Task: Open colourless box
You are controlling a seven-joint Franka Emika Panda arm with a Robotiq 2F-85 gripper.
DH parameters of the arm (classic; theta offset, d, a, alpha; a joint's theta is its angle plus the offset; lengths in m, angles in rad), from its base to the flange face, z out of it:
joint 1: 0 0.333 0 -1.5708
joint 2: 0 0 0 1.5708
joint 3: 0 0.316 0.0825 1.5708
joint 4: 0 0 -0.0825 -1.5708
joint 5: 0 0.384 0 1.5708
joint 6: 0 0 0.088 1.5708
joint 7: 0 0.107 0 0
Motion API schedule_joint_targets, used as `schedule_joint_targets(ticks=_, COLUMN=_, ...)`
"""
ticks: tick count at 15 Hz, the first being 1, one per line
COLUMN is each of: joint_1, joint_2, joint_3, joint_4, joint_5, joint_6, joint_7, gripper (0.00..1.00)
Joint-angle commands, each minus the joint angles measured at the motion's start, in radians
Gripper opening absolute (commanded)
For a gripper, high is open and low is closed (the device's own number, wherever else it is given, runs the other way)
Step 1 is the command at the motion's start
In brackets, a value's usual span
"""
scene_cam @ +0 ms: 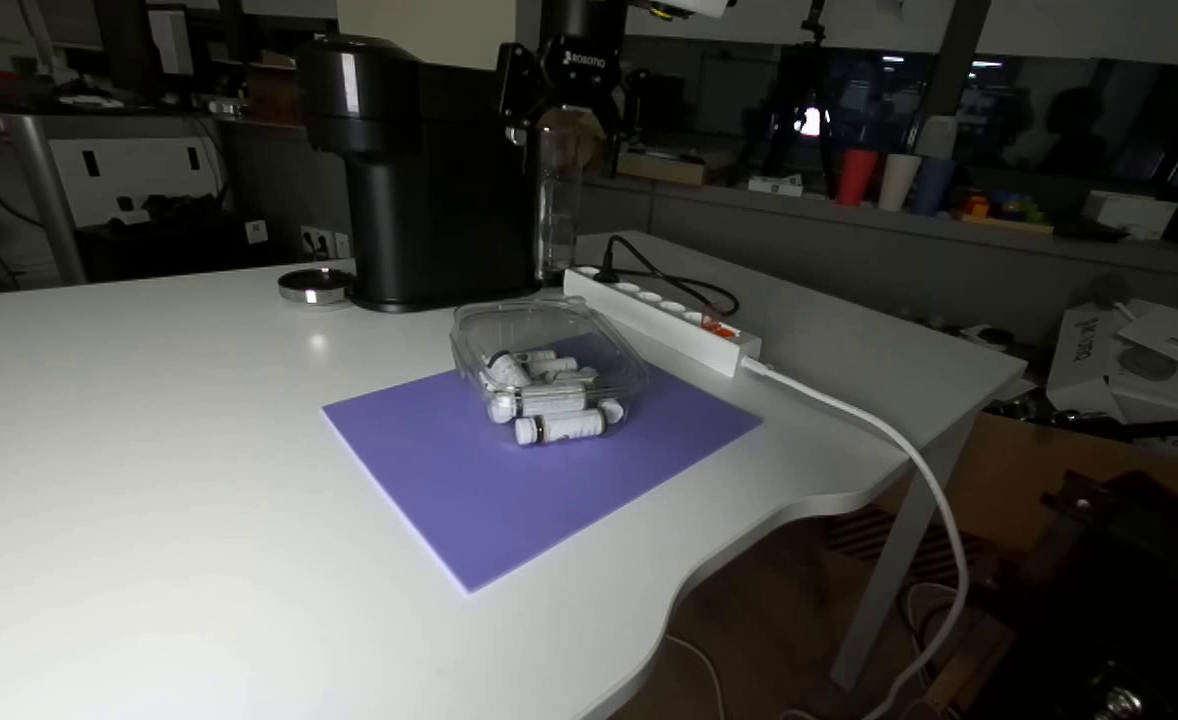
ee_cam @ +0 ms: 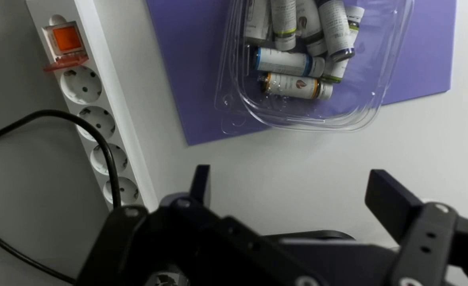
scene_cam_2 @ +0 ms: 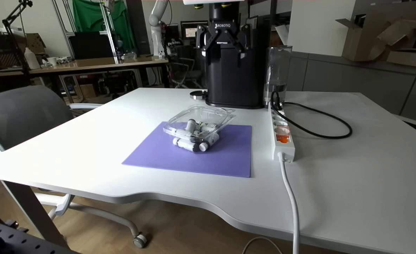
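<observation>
A colourless plastic box point(scene_cam: 604, 345) stands on a purple mat point(scene_cam: 509, 500). It also shows in an exterior view point(scene_cam_2: 179, 121) and in the wrist view point(ee_cam: 365, 87). Several small white-labelled bottles point(ee_cam: 293, 85) lie inside it and show through the plastic. A clear lid seems to lie over the box; its edge is hard to make out. A small clear tab point(ee_cam: 234, 123) sticks out at one corner. My gripper point(scene_cam_2: 223, 54) hangs high above the table, away from the box on the coffee machine's side. In the wrist view, its fingers point(ee_cam: 291, 182) are wide apart with nothing between them.
A tall black coffee machine point(scene_cam: 439, 200) with a clear tank point(scene_cam: 557, 210) stands behind the box, close to my gripper. A white power strip point(scene_cam_2: 280, 130) with a black cable point(scene_cam_2: 321, 113) and a white cable point(scene_cam_2: 291, 194) lies beside the mat. A round metal dish point(scene_cam: 316, 287) is near the machine.
</observation>
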Motion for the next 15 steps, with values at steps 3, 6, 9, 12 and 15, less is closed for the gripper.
schedule_joint_targets(ticks=3, joint_1=-0.056, joint_2=0.014, joint_3=0.06, joint_4=0.004, joint_5=0.002, joint_6=-0.024, joint_7=-0.113, gripper=1.0)
schedule_joint_targets(ticks=6, joint_1=-0.108, joint_2=0.021, joint_3=0.115, joint_4=-0.02, joint_5=0.052, joint_6=-0.033, joint_7=-0.299, gripper=1.0)
schedule_joint_targets(ticks=9, joint_1=-0.143, joint_2=0.027, joint_3=0.139, joint_4=-0.051, joint_5=0.058, joint_6=-0.041, joint_7=-0.435, gripper=1.0)
schedule_joint_targets(ticks=12, joint_1=-0.161, joint_2=0.036, joint_3=0.134, joint_4=-0.085, joint_5=0.034, joint_6=-0.035, joint_7=-0.516, gripper=1.0)
schedule_joint_targets(ticks=15, joint_1=-0.164, joint_2=0.059, joint_3=0.113, joint_4=-0.093, joint_5=-0.018, joint_6=-0.025, joint_7=-0.558, gripper=1.0)
